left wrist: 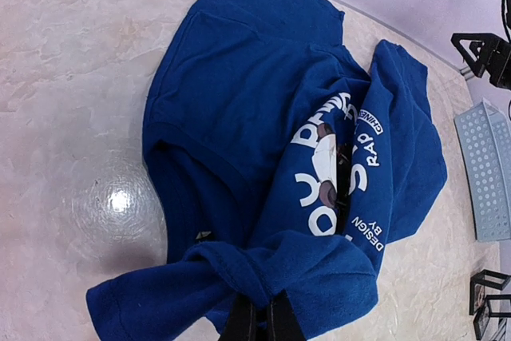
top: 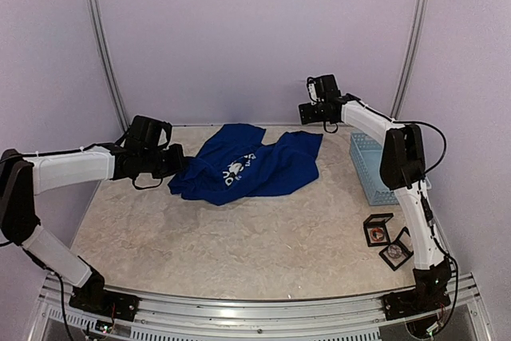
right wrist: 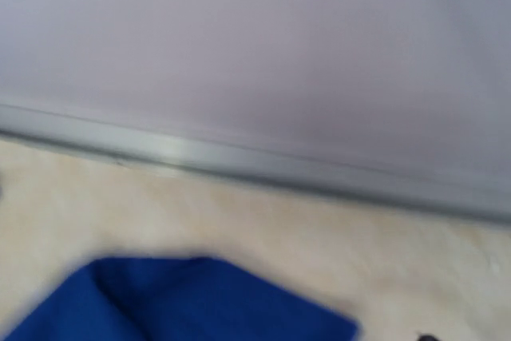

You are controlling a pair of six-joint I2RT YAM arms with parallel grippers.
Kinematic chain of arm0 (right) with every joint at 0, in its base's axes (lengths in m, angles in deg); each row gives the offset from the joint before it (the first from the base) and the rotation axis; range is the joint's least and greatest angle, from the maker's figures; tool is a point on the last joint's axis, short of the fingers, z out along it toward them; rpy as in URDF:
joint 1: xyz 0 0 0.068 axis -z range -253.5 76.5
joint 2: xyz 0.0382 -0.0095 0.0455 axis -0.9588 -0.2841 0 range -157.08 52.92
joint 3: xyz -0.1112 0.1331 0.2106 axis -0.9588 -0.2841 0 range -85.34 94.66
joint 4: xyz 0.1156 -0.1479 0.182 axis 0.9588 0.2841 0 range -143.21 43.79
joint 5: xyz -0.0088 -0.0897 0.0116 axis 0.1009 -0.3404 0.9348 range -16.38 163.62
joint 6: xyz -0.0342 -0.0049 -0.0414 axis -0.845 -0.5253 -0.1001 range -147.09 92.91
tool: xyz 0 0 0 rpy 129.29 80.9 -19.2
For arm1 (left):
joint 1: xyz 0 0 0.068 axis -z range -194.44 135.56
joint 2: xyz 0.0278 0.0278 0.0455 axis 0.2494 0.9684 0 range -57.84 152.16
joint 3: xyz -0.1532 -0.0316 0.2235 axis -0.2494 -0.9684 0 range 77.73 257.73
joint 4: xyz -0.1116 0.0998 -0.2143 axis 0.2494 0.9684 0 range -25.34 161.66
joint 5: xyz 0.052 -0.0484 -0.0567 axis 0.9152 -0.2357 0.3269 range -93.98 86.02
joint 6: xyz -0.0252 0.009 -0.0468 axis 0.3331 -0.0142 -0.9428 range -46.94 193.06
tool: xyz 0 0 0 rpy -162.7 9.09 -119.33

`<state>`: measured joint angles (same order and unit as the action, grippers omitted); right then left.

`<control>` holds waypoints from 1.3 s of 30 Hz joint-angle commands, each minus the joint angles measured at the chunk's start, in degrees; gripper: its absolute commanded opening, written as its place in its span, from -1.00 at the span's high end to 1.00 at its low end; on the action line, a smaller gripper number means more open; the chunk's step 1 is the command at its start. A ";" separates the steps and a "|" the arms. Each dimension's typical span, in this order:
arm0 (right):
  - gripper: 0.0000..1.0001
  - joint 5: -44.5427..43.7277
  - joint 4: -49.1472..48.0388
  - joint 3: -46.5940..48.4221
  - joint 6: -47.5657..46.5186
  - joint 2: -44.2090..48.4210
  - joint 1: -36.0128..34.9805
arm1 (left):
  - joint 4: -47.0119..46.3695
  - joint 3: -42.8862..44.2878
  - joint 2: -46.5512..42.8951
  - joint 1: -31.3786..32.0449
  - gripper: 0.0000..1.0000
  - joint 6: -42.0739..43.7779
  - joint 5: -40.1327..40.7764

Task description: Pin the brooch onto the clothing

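Note:
The clothing (top: 246, 164), a royal-blue T-shirt, lies crumpled at the back middle of the table, its white-lettered print (left wrist: 335, 165) folded in on itself. My left gripper (top: 177, 167) is at the shirt's left edge, shut on a bunched fold of its hem (left wrist: 262, 313). My right gripper (top: 308, 112) hangs in the air above the shirt's far right corner, apart from the cloth. Its fingers do not show in the right wrist view, which is blurred and shows only a blue corner of the shirt (right wrist: 184, 301). I cannot pick out the brooch for sure.
A light-blue plastic basket (top: 369, 167) stands right of the shirt. Two small black-framed cases (top: 378, 230) (top: 395, 251) with round items inside lie near the right arm's base. The back wall and a grey rail (right wrist: 239, 161) run close behind the shirt.

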<state>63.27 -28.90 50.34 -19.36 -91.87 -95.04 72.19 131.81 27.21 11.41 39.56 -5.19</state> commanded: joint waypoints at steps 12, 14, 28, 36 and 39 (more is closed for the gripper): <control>-0.49 11.60 -5.99 -49.41 8.39 25.54 -4.56 | -4.98 -2.65 -0.51 -0.05 1.00 0.42 -1.46; -0.38 14.40 -6.25 -48.58 9.10 22.81 -4.52 | -4.74 -2.73 -0.82 -0.05 1.00 0.64 -1.28; 0.78 18.55 -5.99 -54.52 11.43 25.65 -5.59 | -1.68 -2.69 -4.60 -0.68 1.00 2.03 0.07; 1.00 21.75 0.11 -64.34 11.25 42.74 -8.34 | 6.48 -10.05 -15.67 3.80 1.00 -2.70 2.71; 1.00 24.53 4.10 -72.08 13.29 52.98 -10.31 | 10.55 -15.68 -22.98 7.40 1.00 -7.78 3.69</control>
<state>83.66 -31.06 -15.05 -7.97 -51.00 -102.75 75.55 121.50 12.04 15.10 37.72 -3.44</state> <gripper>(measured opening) 0.006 0.012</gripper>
